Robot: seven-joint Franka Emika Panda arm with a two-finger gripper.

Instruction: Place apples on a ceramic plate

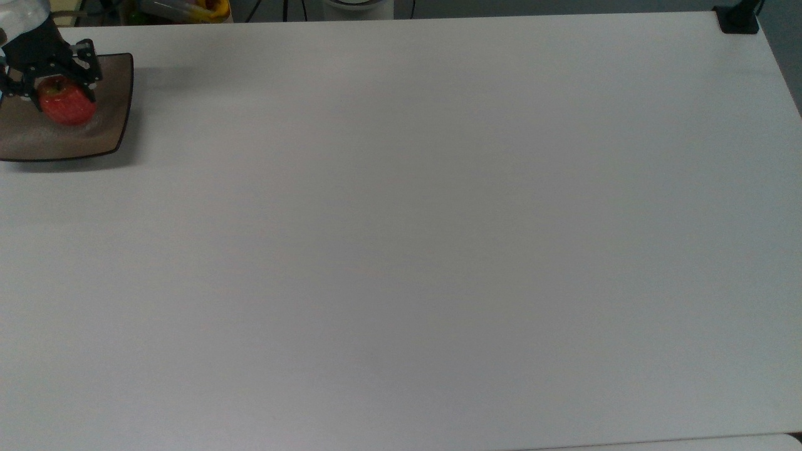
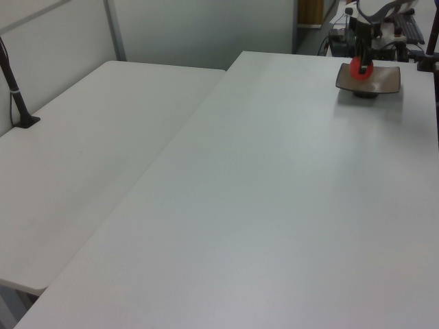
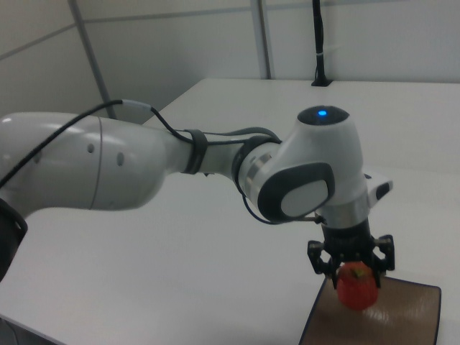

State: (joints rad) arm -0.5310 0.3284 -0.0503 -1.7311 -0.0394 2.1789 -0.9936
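the gripper point(image 1: 59, 94) is squeezing the apple point(image 1: 67, 107) between its two black fingers. the fingers are closing snug on the apple's sides, only about as wide as the apple, and they are holding nothing else. the apple is sitting low over the ceramic plate point(image 1: 94, 141), in the plate's upper half in the top view. the plate is lying at the far left edge of the white table point(image 1: 407, 238) in the top view. i cannot tell if the apple is touching the plate or hanging just above it.

in the left view the apple point(image 2: 361, 68) is showing as a red dot over the plate point(image 2: 384, 79), with the arm reaching straight down to it. in the right view the gripper point(image 3: 351, 267) is pointing down, and the apple point(image 3: 357, 287) is hanging over the far edge part of the plate point(image 3: 402, 320).

here is what could go wrong, i think. the apple is round and shiny, so it could be rolling once the fingers are letting go. the plate is shallow, so a rolling apple could be going over the rim and onto the table. if the apple is not down yet, dropping it could make it bounce. if the arm is pushing down too hard, it could be tipping the plate, because the apple is not in the middle.
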